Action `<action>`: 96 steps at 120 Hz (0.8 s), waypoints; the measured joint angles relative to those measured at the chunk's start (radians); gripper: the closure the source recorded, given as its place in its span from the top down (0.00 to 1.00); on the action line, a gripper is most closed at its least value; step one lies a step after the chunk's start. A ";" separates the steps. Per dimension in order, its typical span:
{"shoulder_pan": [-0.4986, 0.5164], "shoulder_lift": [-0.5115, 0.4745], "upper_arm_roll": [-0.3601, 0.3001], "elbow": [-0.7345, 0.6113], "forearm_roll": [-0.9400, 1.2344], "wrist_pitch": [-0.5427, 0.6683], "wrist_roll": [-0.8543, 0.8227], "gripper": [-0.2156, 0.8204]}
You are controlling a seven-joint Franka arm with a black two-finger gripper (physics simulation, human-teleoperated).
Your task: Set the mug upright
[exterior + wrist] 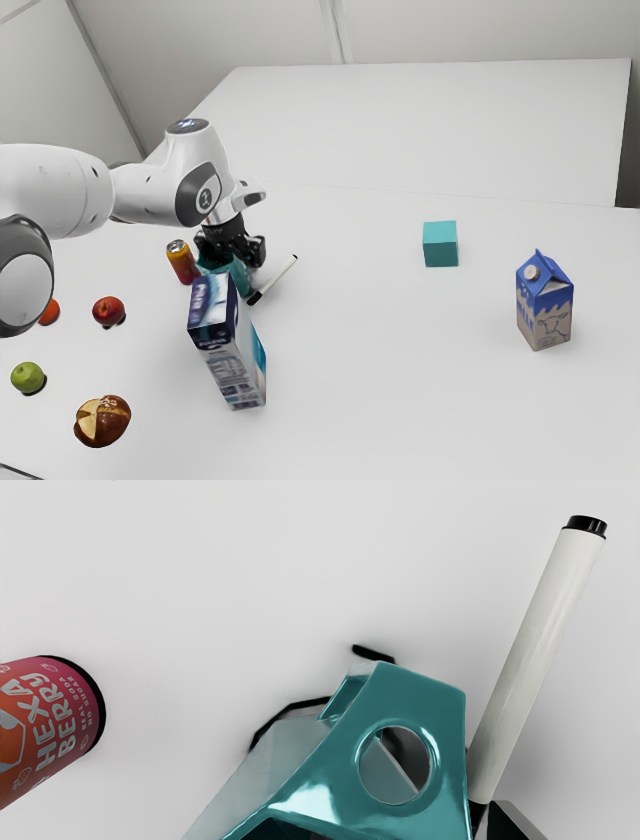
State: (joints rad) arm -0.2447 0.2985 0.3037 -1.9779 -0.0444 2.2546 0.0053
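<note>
The gripper (232,246) is low over the table (400,380), with the teal mug (240,277) directly beneath it in the exterior view, partly hidden behind the tall box (229,345). In the wrist view the mug lies at the gripper's end, its flat side with the round hole facing the camera and its lower part running out of sight toward the hand. Whether the jaws are clenched on the mug or released around it cannot be told. The marker (537,665) lies just beside the mug, its black-tipped end nearest the gripper. The can (50,730) is on the mug's other side, apart from it. The cube (440,245) and milk carton (545,305) stand well away, toward the exterior view's right.
</note>
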 joint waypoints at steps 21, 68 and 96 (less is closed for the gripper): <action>-0.001 -0.003 0.000 0.005 -0.007 -0.003 0.001 0.65; -0.001 -0.024 0.000 0.008 -0.023 -0.015 0.008 0.77; -0.008 -0.043 0.001 0.012 -0.029 -0.026 0.017 0.78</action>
State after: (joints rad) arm -0.2526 0.2558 0.3052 -1.9663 -0.0733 2.2282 0.0227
